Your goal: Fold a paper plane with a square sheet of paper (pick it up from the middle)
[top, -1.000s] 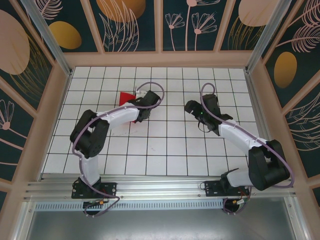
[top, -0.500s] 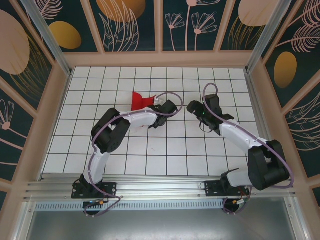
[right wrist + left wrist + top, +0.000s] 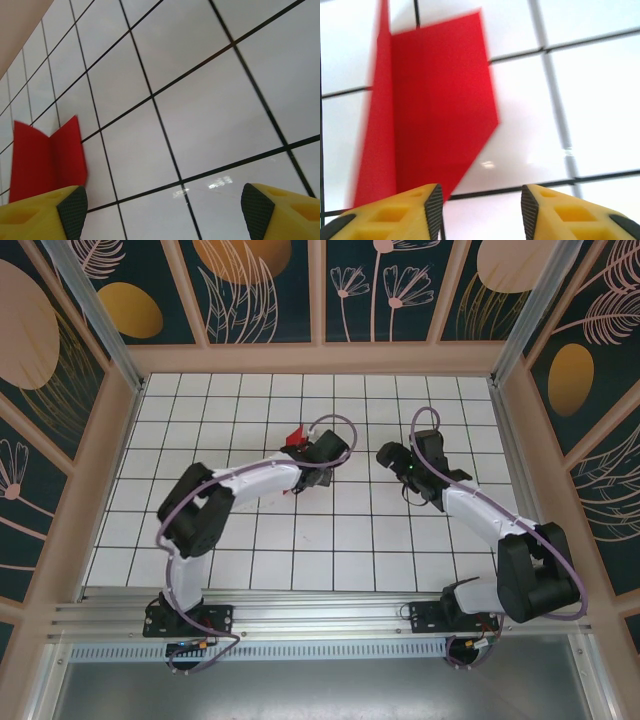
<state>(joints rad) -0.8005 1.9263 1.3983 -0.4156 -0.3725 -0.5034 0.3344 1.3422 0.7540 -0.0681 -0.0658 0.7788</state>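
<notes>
On the white, black-gridded tiled surface [image 3: 300, 540], the left pincer [image 3: 480, 210] stands spread, with bare tile between its yellow fingers [image 3: 395, 215]. The right pincer [image 3: 165, 205] is spread wider and pinches nothing. Just beyond the left pincer lies the creased bright red paper sheet [image 3: 440, 100], blurred at its edges. Its near tip is hidden behind one finger, so contact there cannot be told. From above, the left arm [image 3: 260, 478] covers most of the sheet.

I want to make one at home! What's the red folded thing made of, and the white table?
The red folded sheet looks like thin matte paper: it holds a sharp crease. The white gridded table looks glossy and hard, maybe tile or laminate: light glints off it.
</notes>
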